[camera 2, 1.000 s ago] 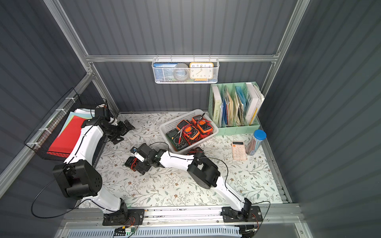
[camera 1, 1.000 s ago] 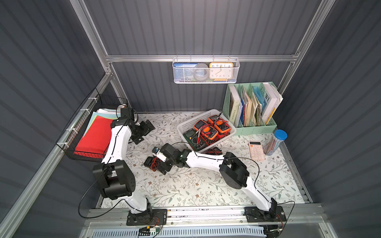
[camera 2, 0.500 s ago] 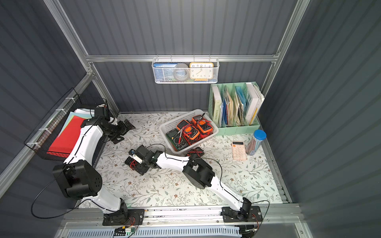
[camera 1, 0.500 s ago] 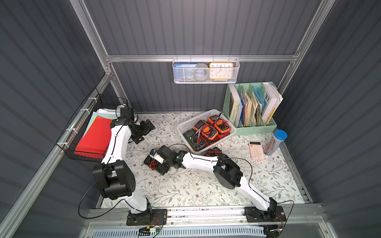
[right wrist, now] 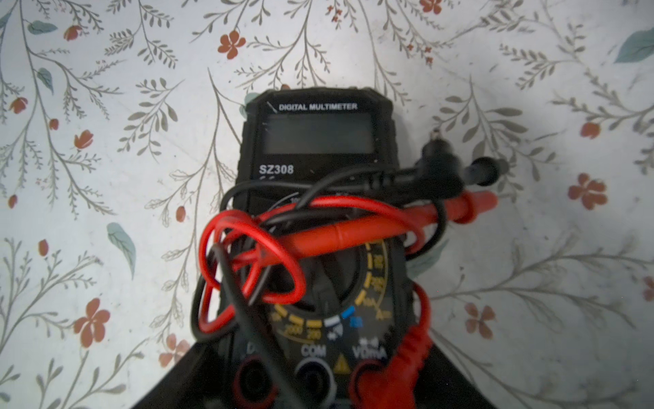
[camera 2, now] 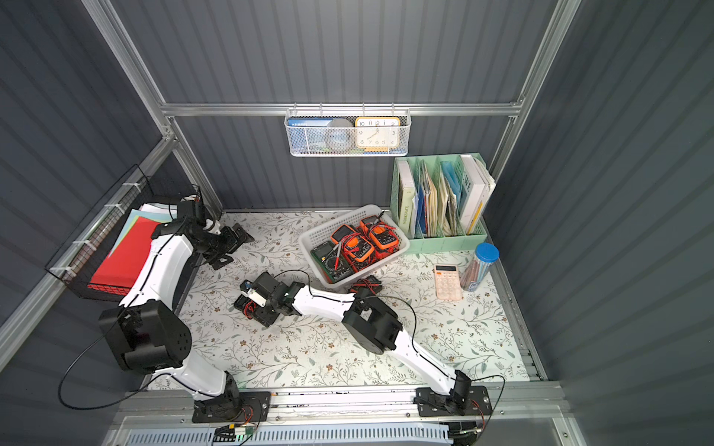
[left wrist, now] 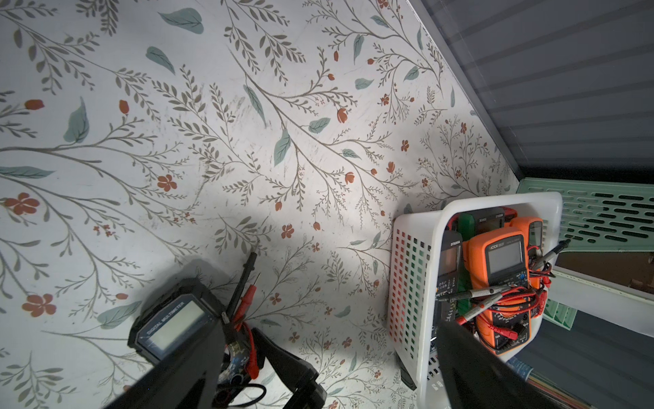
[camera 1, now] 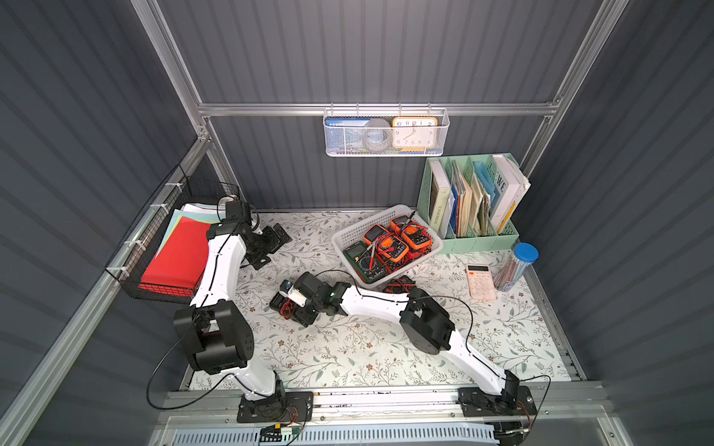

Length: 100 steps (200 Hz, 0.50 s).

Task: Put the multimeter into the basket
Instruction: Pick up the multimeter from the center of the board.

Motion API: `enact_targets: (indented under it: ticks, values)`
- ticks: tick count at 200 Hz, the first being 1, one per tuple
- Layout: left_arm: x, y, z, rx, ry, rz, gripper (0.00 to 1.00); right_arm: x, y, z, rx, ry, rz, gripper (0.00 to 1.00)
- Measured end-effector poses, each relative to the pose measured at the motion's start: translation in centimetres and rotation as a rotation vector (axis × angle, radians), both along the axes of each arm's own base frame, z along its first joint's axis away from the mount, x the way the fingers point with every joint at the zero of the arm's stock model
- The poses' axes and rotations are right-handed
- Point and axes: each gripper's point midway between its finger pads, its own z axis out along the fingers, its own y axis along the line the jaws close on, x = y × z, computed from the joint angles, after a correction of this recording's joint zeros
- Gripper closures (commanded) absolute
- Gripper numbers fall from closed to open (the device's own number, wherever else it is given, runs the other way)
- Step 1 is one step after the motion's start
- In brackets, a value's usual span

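right wrist view shows the right gripper [right wrist: 316, 340] straddling the socket end of the black digital multimeter [right wrist: 318, 141], red and black leads [right wrist: 336, 230] coiled on top. its jaws have drawn in from the wide spread of a second ago, but i cannot tell if they pinch the case yet. the multimeter lies flat on the floral tabletop [right wrist: 106, 177], outside the white perforated plastic basket [camera 1: 357, 228], which already holds several meters [camera 1: 390, 247]. the grasp looks nearly made; lift and carry remain. the left gripper [camera 1: 275, 249] sits spread apart near the back.
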Motion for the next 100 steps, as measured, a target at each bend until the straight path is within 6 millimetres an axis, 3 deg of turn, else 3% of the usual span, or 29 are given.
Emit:
enact_targets:
  ticks: [31, 100]
  values:
    - [0.1, -0.2, 0.1, -0.009, -0.004, -0.006, 0.01, -0.8, -2.2, 1.9, -0.015, -0.005, -0.011, 0.61]
    - [0.3, -0.2, 0.3, -0.011, -0.018, -0.009, 0.01, -0.3, -4.9, 10.4, 0.062, -0.125, -0.071, 0.64]
